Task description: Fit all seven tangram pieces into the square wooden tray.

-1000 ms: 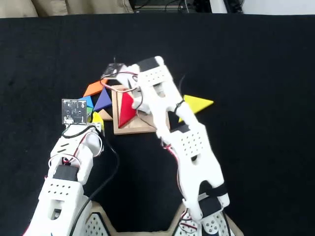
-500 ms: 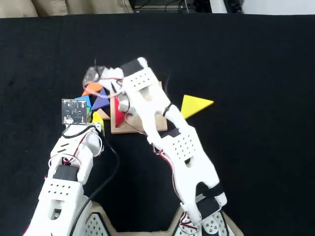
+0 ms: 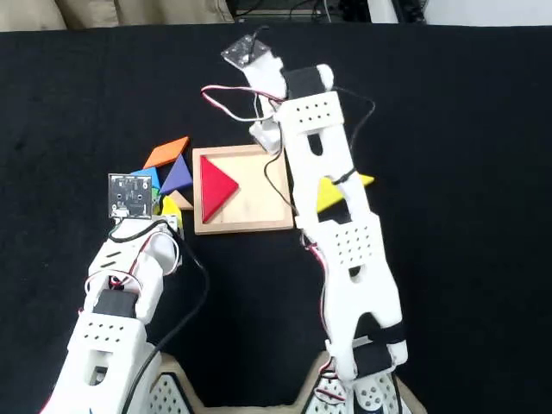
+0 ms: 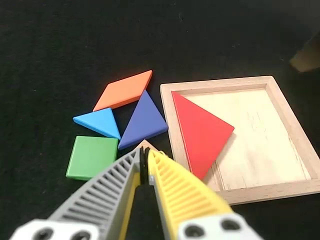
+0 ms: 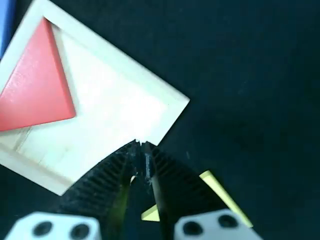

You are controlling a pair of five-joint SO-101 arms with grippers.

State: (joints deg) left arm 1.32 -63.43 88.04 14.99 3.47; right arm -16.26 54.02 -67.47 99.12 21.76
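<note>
The square wooden tray (image 3: pixel 241 227) lies mid-table with a red triangle (image 3: pixel 216 187) flat in its left half. Left of it cluster an orange parallelogram (image 4: pixel 123 90), a light blue triangle (image 4: pixel 100 122), a dark blue triangle (image 4: pixel 144 120) and a green square (image 4: pixel 91 156). My left gripper (image 4: pixel 145 152) is shut and empty, tips over a small tan piece (image 4: pixel 146 144). My right gripper (image 5: pixel 142 146) is shut and empty above the tray's rim (image 5: pixel 115 59) near a corner. A yellow triangle (image 3: pixel 343 188) lies right of the tray, partly under the right arm.
Black cloth covers the table, with open room on the right and along the far side. The right arm (image 3: pixel 336 216) stretches across the tray's right edge. The left arm (image 3: pixel 129 259) stands at the front left, close to the loose pieces.
The right arm has swung from the tray's left side, over the loose pieces, back to the tray's far right corner. The red triangle now lies uncovered in the tray. The left arm has kept still.
</note>
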